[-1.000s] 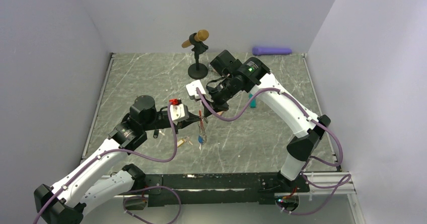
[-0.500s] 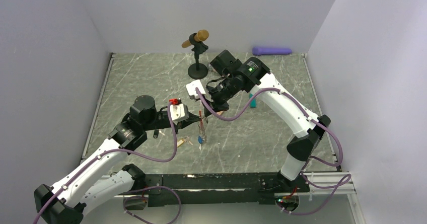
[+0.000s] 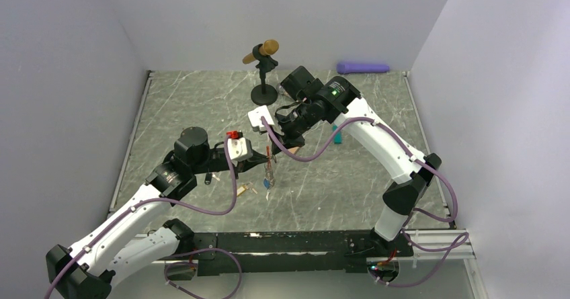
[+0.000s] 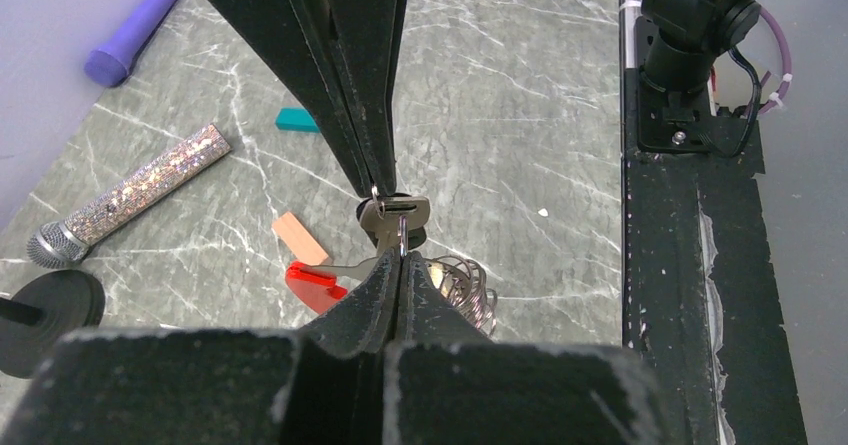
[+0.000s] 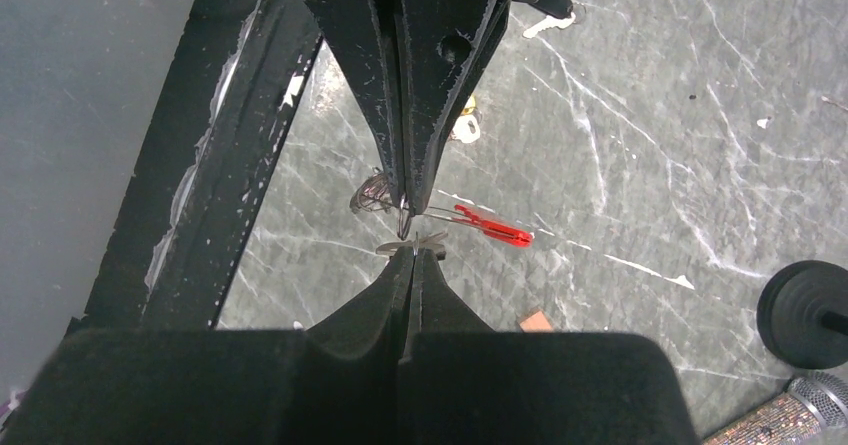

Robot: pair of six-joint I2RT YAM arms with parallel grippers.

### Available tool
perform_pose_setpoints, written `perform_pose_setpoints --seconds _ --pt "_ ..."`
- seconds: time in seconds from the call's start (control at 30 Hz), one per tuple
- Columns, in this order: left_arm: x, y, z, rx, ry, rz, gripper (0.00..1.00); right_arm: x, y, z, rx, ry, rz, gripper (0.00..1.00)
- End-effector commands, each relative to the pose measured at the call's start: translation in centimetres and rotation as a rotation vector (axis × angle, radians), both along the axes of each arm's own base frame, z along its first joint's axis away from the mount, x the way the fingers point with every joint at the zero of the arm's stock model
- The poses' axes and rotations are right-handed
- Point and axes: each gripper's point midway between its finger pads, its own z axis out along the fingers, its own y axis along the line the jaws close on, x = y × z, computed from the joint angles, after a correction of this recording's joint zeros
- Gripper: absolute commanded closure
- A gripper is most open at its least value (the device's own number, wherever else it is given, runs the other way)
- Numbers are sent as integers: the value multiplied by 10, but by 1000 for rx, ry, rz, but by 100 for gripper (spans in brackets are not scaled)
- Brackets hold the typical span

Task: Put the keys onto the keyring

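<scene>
While left gripper (image 4: 398,263) clamps keyring (image 4: 312,283), right gripper (image 5: 412,253) pinches black-headed key (image 4: 400,210) directly opposite, tips meeting head-on; keyring's long axis lies crosswise to both.

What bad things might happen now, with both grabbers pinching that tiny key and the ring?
1. The key is tiny and held only at the tips of the shut right gripper; a small slip would likely drop it onto the table.
2. The keyring dangles loosely from the shut left gripper, so it may swing or twist and miss the key.
3. Both grippers' tips almost touch; they might bump.
</scene>
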Motion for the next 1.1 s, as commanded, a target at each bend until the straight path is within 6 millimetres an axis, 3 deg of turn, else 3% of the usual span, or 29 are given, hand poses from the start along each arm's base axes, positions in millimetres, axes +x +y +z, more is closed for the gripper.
perform_pose_setpoints --seconds 0.0,1.07 --pt "6 -2 29 -53 -56 18 100 2 0 13 37 -28 -8 100" --pt "8 -1 32 -68 -51 37 100 -1 1 11 38 -9 15 100"
